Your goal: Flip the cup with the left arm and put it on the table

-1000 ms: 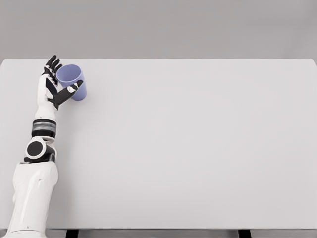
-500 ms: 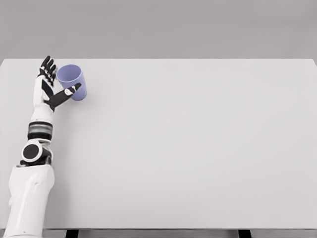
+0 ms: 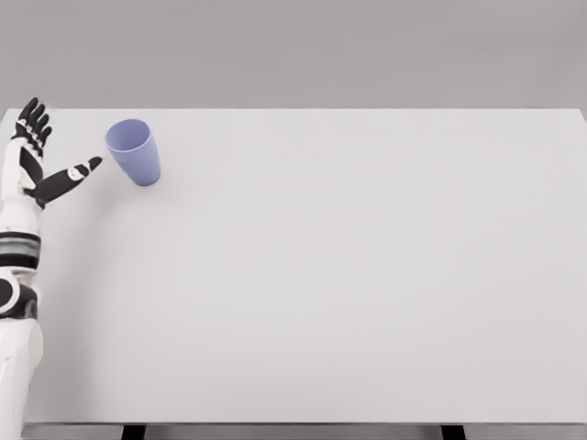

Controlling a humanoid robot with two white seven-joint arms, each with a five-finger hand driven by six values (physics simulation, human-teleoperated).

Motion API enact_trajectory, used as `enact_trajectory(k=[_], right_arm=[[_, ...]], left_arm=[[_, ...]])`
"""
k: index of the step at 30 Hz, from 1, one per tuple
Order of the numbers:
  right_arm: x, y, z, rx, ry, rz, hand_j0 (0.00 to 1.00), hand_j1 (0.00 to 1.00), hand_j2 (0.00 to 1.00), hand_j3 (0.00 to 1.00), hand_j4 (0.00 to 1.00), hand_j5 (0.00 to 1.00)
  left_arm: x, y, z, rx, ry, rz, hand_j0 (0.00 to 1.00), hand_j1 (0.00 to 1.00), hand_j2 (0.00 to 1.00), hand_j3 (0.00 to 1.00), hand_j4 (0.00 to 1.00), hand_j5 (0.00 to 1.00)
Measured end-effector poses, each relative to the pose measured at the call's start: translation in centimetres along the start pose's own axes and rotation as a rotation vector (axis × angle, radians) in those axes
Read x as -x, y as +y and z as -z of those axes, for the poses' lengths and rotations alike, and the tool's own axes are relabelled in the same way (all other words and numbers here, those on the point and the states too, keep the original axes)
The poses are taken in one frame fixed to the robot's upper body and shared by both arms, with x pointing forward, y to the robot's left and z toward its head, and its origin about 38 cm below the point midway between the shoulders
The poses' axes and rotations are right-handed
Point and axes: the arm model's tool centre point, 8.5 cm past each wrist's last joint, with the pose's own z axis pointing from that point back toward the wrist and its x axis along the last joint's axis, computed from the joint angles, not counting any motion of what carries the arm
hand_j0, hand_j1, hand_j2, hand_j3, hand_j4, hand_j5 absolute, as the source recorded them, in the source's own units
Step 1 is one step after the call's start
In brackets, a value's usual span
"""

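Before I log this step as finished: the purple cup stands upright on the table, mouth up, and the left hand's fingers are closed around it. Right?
Not quite. The head view shows the left hand apart from the purple cup, off to its left with fingers spread and holding nothing. The rest holds: the cup stands mouth up on the table.

light: bright, even, diffuse | shadows: v. faint | glare: none | focus: sharp, slightly soft render

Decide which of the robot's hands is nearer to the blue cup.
Left. The left hand is open just left of the blue cup, not touching it; the right hand is out of view.
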Motion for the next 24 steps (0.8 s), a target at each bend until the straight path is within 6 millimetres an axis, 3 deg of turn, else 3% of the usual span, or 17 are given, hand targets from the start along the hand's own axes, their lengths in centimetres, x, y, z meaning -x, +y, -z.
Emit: enact_trajectory(k=[8, 17, 24], right_arm=[[0.0, 0.0, 0.0, 0.000, 0.000, 0.000, 1.00, 1.00, 1.00, 1.00, 1.00, 1.00], [-0.1, 0.0, 0.0, 0.000, -0.002, 0.000, 1.00, 1.00, 1.00, 1.00, 1.00, 1.00], [0.0, 0.0, 0.0, 0.000, 0.000, 0.000, 1.00, 1.00, 1.00, 1.00, 1.00, 1.00]], left_arm=[[-3.4, 3.9, 0.7, 0.115, -0.050, 0.186, 1.00, 1.00, 1.00, 1.00, 1.00, 1.00], [-5.9, 3.3, 0.2, 0.400, -0.138, 0.313, 1.00, 1.00, 1.00, 1.00, 1.00, 1.00], [-6.6, 3.6, 0.0, 0.451, -0.168, 0.328, 1.00, 1.00, 1.00, 1.00, 1.00, 1.00]])
